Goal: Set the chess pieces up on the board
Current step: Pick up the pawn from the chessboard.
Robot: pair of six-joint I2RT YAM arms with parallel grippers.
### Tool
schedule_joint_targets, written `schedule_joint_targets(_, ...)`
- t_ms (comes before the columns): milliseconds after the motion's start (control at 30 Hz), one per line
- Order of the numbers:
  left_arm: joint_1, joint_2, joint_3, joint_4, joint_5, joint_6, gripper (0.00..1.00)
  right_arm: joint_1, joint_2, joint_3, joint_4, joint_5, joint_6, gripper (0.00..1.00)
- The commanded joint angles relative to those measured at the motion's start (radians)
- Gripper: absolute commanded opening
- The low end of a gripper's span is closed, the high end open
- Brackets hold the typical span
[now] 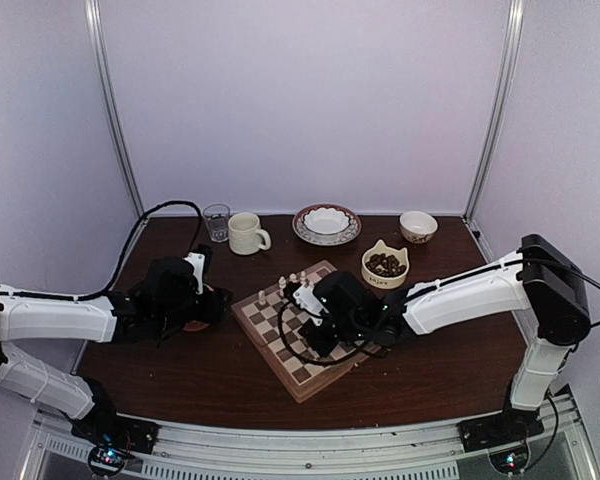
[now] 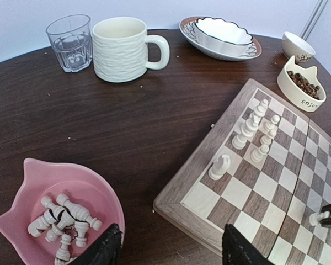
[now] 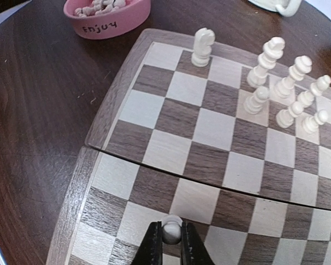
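Top: right gripper (image 1: 312,338) low over board (image 1: 265,322) centre; left gripper (image 1: 206,304) just off board's left edge.

L wrist: left fingers apart, empty, above pink bowl (image 2: 22,216) holding spare chess pieces (image 2: 63,218), left of board.

R wrist: right jaws pinched on pawn (image 3: 171,231) at board's near rows.

Prob. step: placing the pawn. Next move calls for an upright set-down, then release.

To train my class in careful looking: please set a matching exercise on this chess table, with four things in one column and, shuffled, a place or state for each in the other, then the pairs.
Column one:
1. pink bowl
2. cream bowl
3. glass
4. right gripper

Column two:
a. shut on a pale pawn
b. holds dark brown pieces
c. stands beside the mug
d. holds pale chess pieces

Pairs: 1-d, 2-b, 3-c, 4-a.
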Motion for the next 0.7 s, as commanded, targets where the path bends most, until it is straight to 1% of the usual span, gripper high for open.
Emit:
schedule_joint_targets(0, 0.001, -0.014, 0.014, 0.012, -0.02, -0.012, 0.63, -0.037, -0.073, -0.024, 0.037, 0.093, 0.019, 0.06)
schedule_joint_targets(167, 0.001, 0.0, 0.03, -0.021, -0.048, -0.023, 0.63, -0.118, -0.097, -0.005, 0.02, 0.13, 0.058, 0.04)
schedule_joint_targets(300, 0.002, 0.011, 0.039, -0.034, -0.061, -0.028, 0.63, -0.196, -0.096, 0.014, 0.003, 0.126, 0.096, 0.04)
schedule_joint_targets(433, 0.001, 0.019, 0.043, -0.041, -0.07, -0.03, 0.63, -0.244, -0.044, 0.061, 0.01, 0.106, 0.123, 0.04)
schedule_joint_targets(667, 0.001, 0.04, 0.063, -0.075, -0.098, -0.033, 0.63, -0.273, 0.092, 0.175, 0.01, 0.113, 0.093, 0.04)
